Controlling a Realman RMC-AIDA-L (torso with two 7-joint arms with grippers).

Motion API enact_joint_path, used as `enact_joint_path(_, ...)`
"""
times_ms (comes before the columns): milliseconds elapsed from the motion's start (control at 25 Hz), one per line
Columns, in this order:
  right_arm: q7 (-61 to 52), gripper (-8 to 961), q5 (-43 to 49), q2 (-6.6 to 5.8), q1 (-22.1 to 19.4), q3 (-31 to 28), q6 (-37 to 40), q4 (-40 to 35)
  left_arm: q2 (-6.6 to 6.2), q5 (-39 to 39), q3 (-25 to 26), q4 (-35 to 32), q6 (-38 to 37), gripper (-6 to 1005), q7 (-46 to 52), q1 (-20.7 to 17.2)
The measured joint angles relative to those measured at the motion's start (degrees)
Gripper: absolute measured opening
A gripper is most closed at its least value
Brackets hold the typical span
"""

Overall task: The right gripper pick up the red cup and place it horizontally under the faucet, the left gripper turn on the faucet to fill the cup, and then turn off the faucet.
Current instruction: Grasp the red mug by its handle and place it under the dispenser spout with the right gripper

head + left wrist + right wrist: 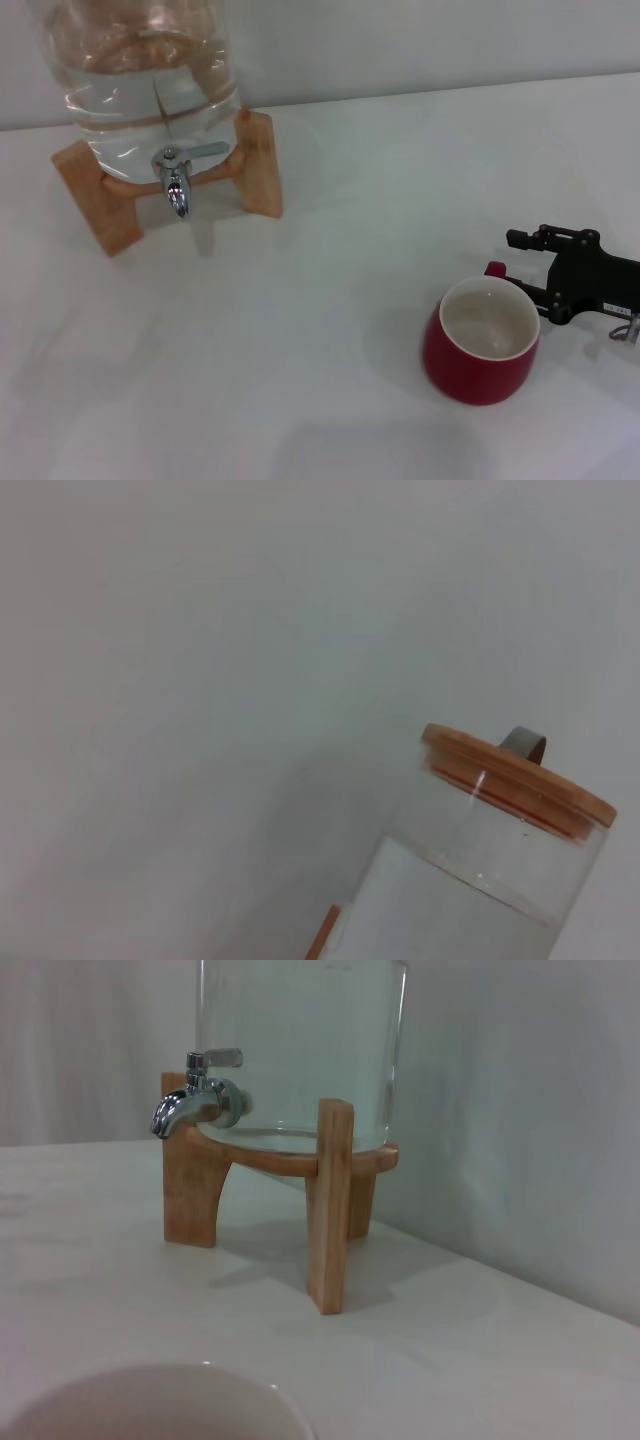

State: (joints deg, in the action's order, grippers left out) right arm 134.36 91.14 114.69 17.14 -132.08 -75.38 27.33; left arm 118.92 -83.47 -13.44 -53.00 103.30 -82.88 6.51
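The cup [481, 340] stands upright on the desk [300, 380], well apart from the faucet [177, 180]. The right gripper [520, 270] is open beside the cup, by its handle, holding nothing. It should close squarely before lifting. The left gripper is not in view.

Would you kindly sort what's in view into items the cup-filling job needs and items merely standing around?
Job:
red cup
faucet
right gripper, by the cup's handle

Just there:
glass jar
wooden stand
wooden lid
table
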Motion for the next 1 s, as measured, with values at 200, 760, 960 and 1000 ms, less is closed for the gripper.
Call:
enact_joint_path(200,0.06,579,-0.97,0.0,0.01,0.1,0.02,-0.25,0.0,-0.02,0.0,0.0,-0.2,890,0.01,0.15)
enact_joint_path(760,-0.08,547,-1.34,0.1,1.55,0.16,0.98,-2.18,0.0,-0.11,0.0,0.0,-0.39,890,0.36,0.17)
enact_joint_path(960,-0.12,512,-1.39,0.16,1.57,0.11,1.35,-2.2,0.0,-0.11,0.0,0.0,-0.39,890,0.6,0.17)
enact_joint_path(1000,-0.17,504,-1.39,0.16,1.58,0.11,1.39,-2.2,0.0,-0.11,0.0,0.0,-0.38,890,0.64,0.17)
